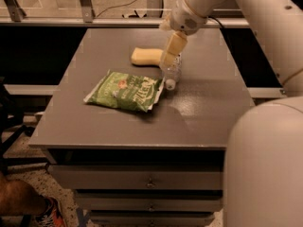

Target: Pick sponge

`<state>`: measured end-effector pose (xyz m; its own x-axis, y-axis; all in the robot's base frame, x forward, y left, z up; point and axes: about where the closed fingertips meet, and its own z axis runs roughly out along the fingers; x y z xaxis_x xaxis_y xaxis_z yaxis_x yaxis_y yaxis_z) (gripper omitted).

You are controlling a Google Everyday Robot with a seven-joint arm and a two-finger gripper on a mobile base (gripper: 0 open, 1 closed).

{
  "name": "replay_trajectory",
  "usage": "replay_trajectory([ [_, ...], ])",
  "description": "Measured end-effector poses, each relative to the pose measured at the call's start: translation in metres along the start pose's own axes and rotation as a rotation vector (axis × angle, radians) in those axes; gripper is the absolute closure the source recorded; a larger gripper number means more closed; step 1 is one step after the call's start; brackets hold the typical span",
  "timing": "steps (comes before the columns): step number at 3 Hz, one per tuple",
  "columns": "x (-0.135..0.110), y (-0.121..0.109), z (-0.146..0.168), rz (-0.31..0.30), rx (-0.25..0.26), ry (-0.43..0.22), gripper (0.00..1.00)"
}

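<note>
The sponge (146, 56) is a pale yellow-tan rounded block lying flat at the back middle of the grey table (199, 112). My gripper (168, 59) hangs from the white arm just right of the sponge, close to its right end and above a clear plastic bottle (171, 74). I cannot tell whether it touches the sponge. The gripper holds nothing that I can see.
A green snack bag (125, 90) lies in front of the sponge, left of the bottle. The bottle lies on its side with its cap toward the front. The robot's white body (265, 164) fills the lower right. Drawers sit under the table front.
</note>
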<state>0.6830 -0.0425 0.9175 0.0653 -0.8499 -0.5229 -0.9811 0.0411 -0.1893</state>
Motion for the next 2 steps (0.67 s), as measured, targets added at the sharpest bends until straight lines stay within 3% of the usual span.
replay_trajectory([
  [1,-0.022,-0.014,0.032,-0.054,-0.052,0.027,0.0],
  [2,-0.026,-0.032,0.043,-0.025,-0.013,0.078,0.0],
])
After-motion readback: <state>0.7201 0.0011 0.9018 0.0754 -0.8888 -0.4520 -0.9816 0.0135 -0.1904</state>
